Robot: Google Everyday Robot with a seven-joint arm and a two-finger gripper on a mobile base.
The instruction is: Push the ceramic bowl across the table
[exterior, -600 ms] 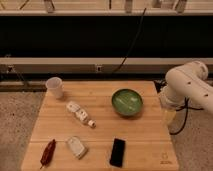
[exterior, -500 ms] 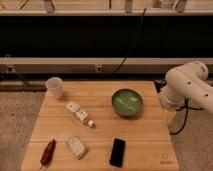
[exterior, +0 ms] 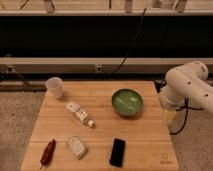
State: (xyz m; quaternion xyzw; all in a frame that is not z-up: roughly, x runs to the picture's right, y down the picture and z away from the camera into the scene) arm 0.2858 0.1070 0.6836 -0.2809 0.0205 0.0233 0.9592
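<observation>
Nothing has shifted since the earlier frames: arm, bowl and clutter lie as before. The gripper hangs under the white arm just off the table edge, released, gripping and touching nothing. The ceramic bowl sits near it on the planks, to the camera's left and apart from it. Farther that way lie a small bottle, a white cup, a black slab, a pale packet and a red item. Speckled floor surrounds the table. The bowl's inside shows only green glaze.
</observation>
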